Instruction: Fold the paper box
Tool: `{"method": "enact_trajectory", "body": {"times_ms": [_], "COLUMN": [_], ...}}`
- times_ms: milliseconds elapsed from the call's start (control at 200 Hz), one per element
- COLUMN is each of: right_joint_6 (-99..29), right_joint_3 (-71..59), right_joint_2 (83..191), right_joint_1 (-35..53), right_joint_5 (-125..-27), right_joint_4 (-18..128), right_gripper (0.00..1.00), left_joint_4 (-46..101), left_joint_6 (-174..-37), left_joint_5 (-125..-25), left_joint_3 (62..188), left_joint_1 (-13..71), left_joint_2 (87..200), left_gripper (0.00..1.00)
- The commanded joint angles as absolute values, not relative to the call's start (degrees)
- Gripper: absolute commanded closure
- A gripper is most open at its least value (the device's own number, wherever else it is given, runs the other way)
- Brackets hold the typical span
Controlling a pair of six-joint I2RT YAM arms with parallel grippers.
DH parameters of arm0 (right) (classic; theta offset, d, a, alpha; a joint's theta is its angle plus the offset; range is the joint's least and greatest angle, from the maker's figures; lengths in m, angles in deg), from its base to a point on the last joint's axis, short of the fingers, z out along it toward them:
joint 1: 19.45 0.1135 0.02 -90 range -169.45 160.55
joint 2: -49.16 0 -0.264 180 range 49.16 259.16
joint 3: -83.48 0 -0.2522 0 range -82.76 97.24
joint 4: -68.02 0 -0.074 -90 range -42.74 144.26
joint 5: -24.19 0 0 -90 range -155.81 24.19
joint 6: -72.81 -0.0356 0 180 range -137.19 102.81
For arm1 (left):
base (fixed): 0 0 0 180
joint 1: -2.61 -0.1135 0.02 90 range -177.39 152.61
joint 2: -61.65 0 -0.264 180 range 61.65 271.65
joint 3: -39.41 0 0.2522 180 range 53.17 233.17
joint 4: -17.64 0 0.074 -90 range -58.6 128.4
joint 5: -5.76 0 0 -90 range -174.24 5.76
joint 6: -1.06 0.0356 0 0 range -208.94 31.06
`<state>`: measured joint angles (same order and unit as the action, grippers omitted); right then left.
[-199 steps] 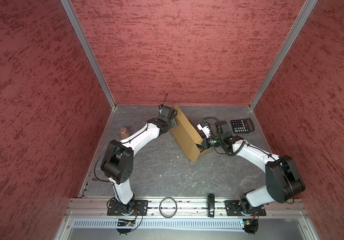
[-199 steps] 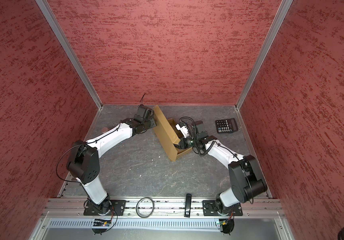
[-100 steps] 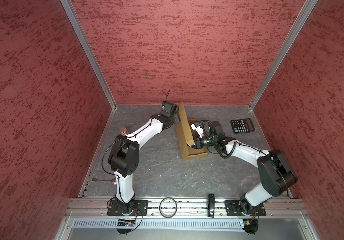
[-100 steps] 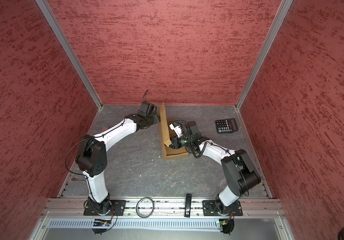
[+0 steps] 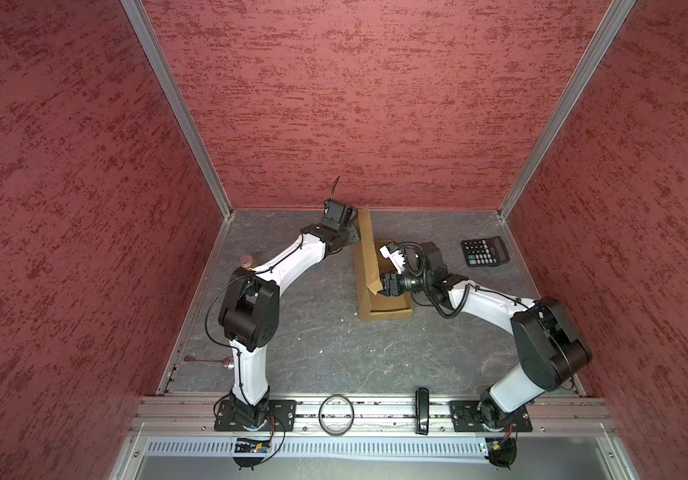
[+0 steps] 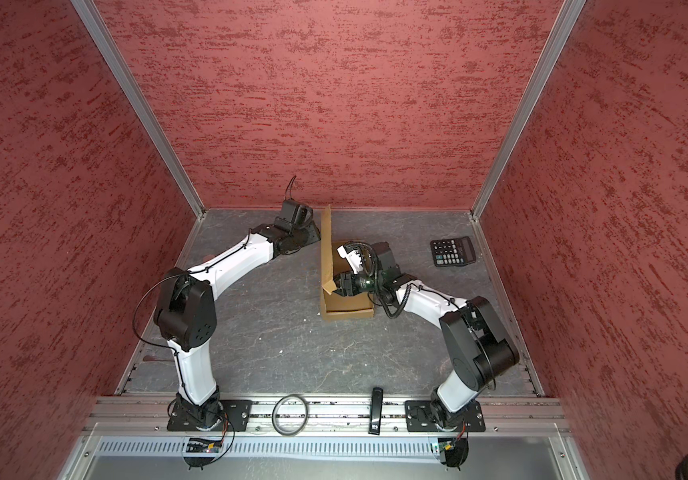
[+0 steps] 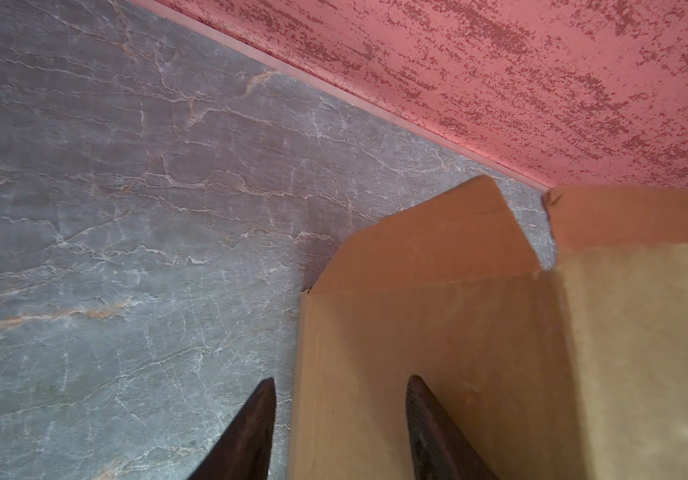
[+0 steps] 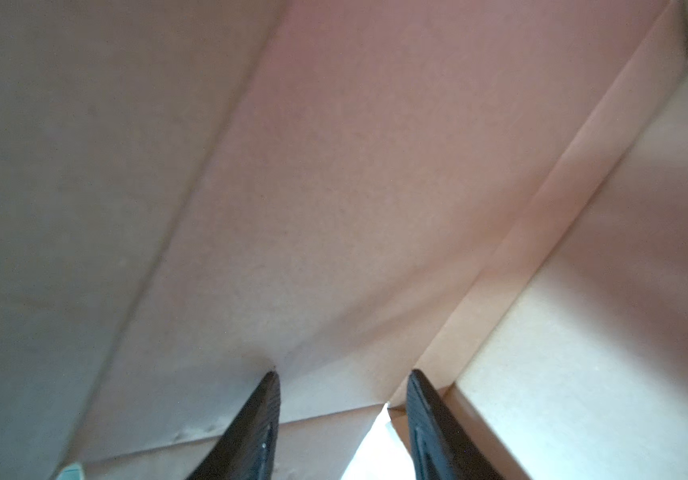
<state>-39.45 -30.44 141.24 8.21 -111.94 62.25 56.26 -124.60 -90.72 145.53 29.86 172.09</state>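
Bracing the paper box [image 5: 390, 309] beside the calculator [image 5: 484, 251] on the desk [image 5: 325, 345], the left hand [image 7: 341, 379], spread and empty, backs the raised panel; the right hand [image 8: 342, 372], likewise released, presses from the calculator side, probably setting the crease.

- The paper box [image 5: 388, 312] is plain brown corrugated cardboard, half folded, with a shallow open tray lying flat.
- One tall panel [image 5: 366, 249] stands nearly upright along the tray side facing the left edge of the tabletop [image 5: 313, 345].
- It sits near the back edge, about midway across.
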Motion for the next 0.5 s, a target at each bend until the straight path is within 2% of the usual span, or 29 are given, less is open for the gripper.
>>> {"method": "enact_trajectory", "body": {"times_ms": [0, 130, 311, 401, 496], "right_joint_6": [-39.8, -38.7, -36.8, -35.7, -34.8], "right_joint_3": [-29.9, -30.0, -30.2, -30.3, -30.6], "right_joint_2": [137.3, 133.4, 129.4, 129.7, 130.8], "right_joint_1": [8.6, 8.6, 8.6, 8.5, 8.6], "right_joint_5": [-108.1, -103.3, -98.6, -99.0, -100.7], "right_joint_4": [61.1, 56.8, 52.5, 51.3, 51.2], "right_gripper": [0.45, 0.4, 0.39, 0.45, 0.56], "left_joint_4": [56.1, 55.6, 54.7, 54.3, 54.0], "left_joint_6": [-123.7, -123.9, -124.6, -125.1, -125.6], "left_joint_5": [-90.4, -90.3, -90.0, -89.8, -89.9], "left_joint_3": [145.1, 143.4, 140.4, 138.4, 136.2], "left_joint_1": [29.4, 29.3, 29.4, 29.6, 30.2], "left_joint_2": [171.9, 170.8, 168.8, 167.1, 165.0], "left_gripper": [0.48, 0.48, 0.48, 0.48, 0.48]}}
